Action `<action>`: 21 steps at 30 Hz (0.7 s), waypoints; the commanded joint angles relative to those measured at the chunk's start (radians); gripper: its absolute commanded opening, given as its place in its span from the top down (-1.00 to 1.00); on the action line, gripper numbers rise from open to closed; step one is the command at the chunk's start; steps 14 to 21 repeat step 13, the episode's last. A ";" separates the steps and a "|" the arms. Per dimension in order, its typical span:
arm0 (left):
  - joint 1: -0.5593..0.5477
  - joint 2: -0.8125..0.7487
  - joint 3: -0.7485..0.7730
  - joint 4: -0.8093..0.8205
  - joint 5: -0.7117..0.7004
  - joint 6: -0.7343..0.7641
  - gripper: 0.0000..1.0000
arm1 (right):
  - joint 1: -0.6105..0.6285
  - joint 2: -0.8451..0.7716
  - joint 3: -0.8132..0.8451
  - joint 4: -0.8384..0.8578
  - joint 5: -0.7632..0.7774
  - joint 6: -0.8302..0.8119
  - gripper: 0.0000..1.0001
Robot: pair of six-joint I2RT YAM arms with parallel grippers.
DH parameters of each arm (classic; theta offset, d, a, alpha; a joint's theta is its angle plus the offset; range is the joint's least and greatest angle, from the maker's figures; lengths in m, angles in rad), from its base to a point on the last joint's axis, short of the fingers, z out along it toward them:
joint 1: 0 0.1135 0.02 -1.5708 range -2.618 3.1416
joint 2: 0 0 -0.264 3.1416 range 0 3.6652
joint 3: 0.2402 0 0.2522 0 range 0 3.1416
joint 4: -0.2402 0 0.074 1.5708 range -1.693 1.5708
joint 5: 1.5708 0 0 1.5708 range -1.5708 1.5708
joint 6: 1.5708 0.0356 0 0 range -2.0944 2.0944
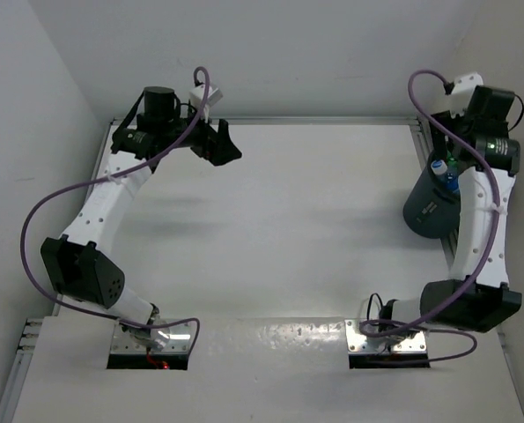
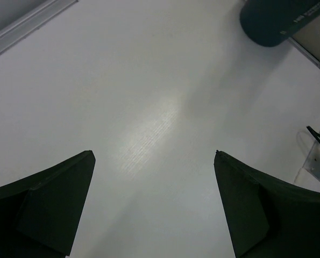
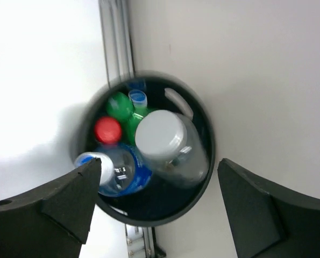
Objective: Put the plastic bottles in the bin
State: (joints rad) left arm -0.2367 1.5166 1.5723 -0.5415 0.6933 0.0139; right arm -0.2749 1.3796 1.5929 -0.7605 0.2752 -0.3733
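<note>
Now we find the right tool (image 3: pixel 160 161) spread wide, its two dark fingers (image 3: pixel 68 199) standing well apart at the lower corners of the wrist view, with nothing pinched between them. Directly beneath it sits the bin (image 3: pixel 154 207), its round mouth facing up at us, and the plastic bottles (image 3: pixel 127 161) all lie inside it. A clear bottle (image 3: pixel 165 145), slightly blurred, shows us its pale end near the middle. A blue-labelled bottle (image 3: pixel 122 174) lies beside it, toward the left finger. Behind them we make out a red cap (image 3: pixel 107 130), a green bottle (image 3: pixel 120 106) and a small blue cap (image 3: pixel 139 98), packed close together. The bin stands at the right edge of the counter (image 1: pixel 288 220), touching the metal rail (image 3: pixel 116 43) that runs along the wall (image 3: pixel 246 54). Far across the counter, at its far left corner, the left tool (image 2: pixel 154 153) is spread wide too, empty above the bare white surface, well apart from the bin.
</note>
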 commanded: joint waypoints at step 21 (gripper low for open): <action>0.175 -0.065 -0.007 -0.078 -0.236 -0.084 -1.00 | 0.151 -0.011 0.480 -0.326 -0.407 0.321 -0.80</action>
